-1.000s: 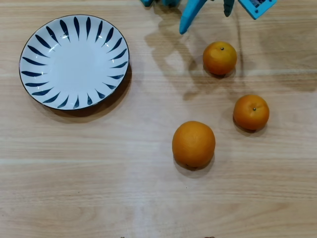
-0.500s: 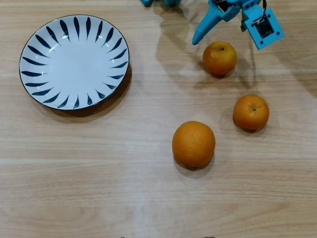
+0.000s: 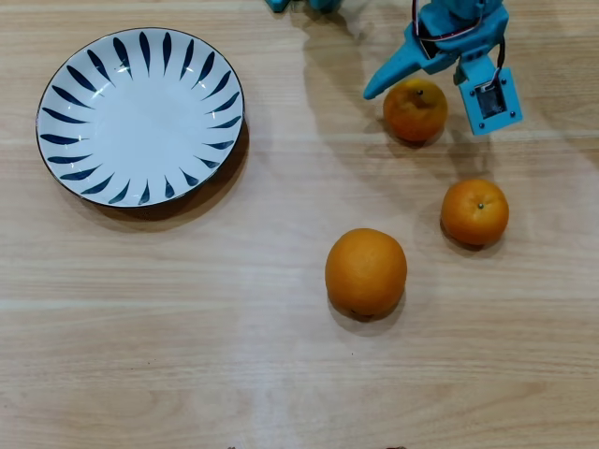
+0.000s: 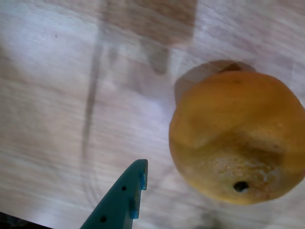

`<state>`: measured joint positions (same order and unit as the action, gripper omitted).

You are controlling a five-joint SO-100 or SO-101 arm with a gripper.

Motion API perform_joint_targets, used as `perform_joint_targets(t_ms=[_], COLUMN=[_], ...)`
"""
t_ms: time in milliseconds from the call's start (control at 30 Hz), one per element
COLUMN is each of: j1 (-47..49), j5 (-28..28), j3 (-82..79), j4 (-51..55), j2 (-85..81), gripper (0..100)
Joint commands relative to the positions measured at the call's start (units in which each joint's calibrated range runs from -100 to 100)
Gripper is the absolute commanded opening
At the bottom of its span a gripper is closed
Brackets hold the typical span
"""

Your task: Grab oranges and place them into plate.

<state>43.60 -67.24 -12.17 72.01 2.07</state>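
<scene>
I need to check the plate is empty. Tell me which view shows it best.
The overhead view: the whole plate is visible there, white centre bare, nothing on it. The wrist view doesn't show it, only one orange and a gripper finger.

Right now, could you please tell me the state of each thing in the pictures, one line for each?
plate: empty, flat on the table.
top small orange: on the table, below the open gripper, not lifted.
right small orange: on the table, untouched.
large orange: on the table, untouched.
gripper: open, above the top small orange.
</scene>
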Motion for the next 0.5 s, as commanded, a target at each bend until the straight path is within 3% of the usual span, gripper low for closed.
perform_joint_targets(t_ms=[0, 467], j1=[0.1, -0.62], j5=[-0.35, -0.35], j3=[2.71, 2.62], j4=[-3.12, -6.99], j2=[1.14, 9.85], gripper=[53, 53])
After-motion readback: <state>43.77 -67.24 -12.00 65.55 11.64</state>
